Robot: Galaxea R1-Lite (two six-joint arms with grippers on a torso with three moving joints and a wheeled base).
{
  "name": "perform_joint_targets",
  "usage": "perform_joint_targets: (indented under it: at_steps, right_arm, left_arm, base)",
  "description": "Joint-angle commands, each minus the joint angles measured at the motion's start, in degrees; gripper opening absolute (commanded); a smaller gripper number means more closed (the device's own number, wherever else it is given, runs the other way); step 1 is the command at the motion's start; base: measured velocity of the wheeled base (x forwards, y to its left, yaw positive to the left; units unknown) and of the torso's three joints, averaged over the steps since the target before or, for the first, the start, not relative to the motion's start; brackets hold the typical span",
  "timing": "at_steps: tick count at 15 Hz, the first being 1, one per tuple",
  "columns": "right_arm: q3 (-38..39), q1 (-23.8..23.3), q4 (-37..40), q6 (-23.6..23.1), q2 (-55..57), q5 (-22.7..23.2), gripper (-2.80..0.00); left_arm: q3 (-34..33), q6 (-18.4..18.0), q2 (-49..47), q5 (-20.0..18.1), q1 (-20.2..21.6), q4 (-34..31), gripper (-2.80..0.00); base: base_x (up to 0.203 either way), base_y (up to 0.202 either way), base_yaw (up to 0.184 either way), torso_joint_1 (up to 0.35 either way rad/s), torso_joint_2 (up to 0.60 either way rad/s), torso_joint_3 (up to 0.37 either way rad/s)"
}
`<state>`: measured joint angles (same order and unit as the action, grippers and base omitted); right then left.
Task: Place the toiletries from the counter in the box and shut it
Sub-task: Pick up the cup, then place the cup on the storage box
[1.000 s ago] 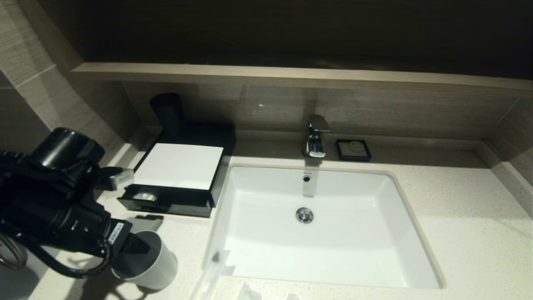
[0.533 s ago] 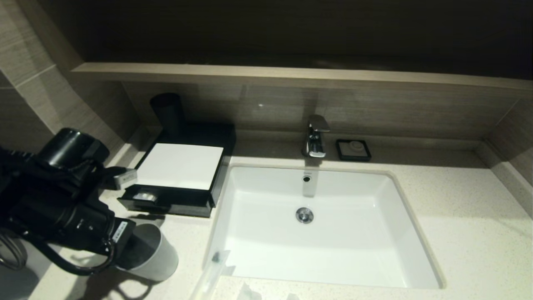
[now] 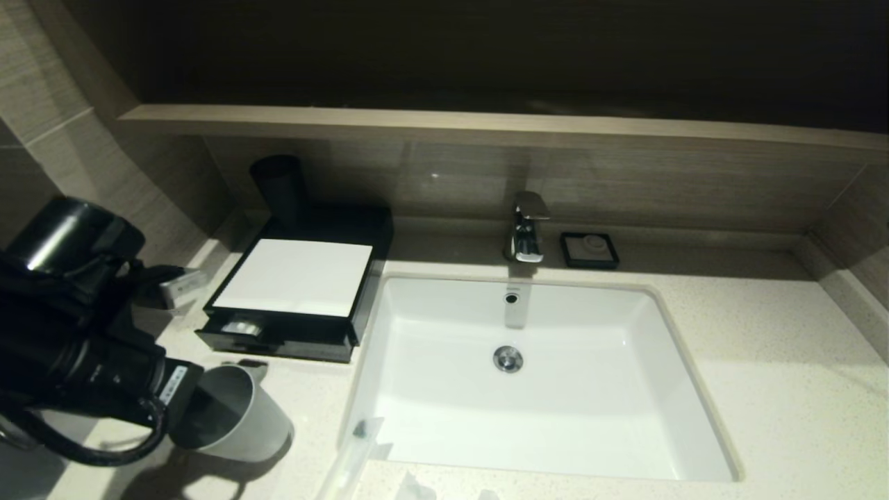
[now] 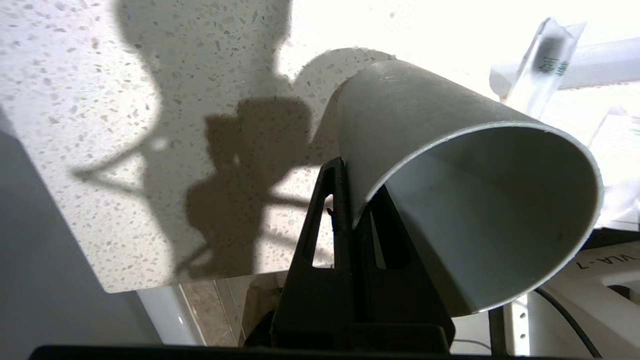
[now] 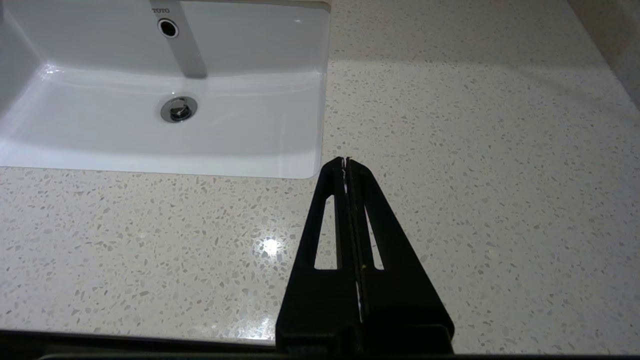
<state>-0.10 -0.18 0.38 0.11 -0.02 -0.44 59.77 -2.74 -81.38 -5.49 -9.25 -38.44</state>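
Note:
My left gripper (image 3: 198, 397) is shut on the rim of the grey cup (image 3: 239, 417), one finger inside and one outside, and holds it tilted over the counter (image 3: 764, 389) in front of the box (image 3: 295, 278). The same grip shows in the left wrist view (image 4: 350, 172). The box's drawer (image 3: 278, 333) stands a little open with a packet (image 3: 242, 326) inside. A long slim packet with a dark end (image 3: 355, 448) lies at the sink's front-left corner, and also shows in the left wrist view (image 4: 545, 62). More packets (image 3: 417, 489) lie at the counter's front edge. My right gripper (image 5: 346, 162) is shut and empty.
The white sink basin (image 3: 430, 389) fills the middle, with a chrome tap (image 3: 526, 228) behind it. A black soap dish (image 3: 590, 249) sits by the tap. A dark cup (image 3: 279, 182) stands on the back-left corner of the box. The right gripper hovers over counter right of the sink (image 5: 150, 125).
My left arm has moved left and slightly up with the grey cup, and the cup has tilted more. The right arm has not visibly moved.

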Motion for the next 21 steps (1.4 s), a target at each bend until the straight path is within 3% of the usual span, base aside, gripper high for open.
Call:
perform_joint_targets:
  at_steps: [1, 5, 10, 21]
  right_arm:
    - [0.01, 0.01, 0.06, -0.02, -0.06, 0.00, -2.80]
    - [0.01, 0.01, -0.03, -0.02, -0.06, 0.00, -2.80]
    - [0.01, 0.01, 0.05, -0.02, -0.05, 0.00, -2.80]
    - [0.01, 0.01, -0.03, -0.02, -0.06, 0.00, -2.80]
  left_arm:
    - [3.31, -0.07, 3.39, -0.05, 0.02, -2.84, -2.80]
    - [12.72, -0.07, 2.77, -0.09, 0.02, -8.39, -2.80]
    - [22.16, 0.15, -2.39, -0.08, 0.02, -10.27, -2.80]
    - [31.09, 0.33, -12.14, -0.12, -0.02, -9.88, -2.80]
  base:
    - [0.000, 0.000, 0.000, 0.000, 0.00, 0.000]
    - [0.000, 0.000, 0.000, 0.000, 0.00, 0.000]
    - [0.000, 0.000, 0.000, 0.000, 0.00, 0.000]
    - [0.000, 0.000, 0.000, 0.000, 0.00, 0.000]
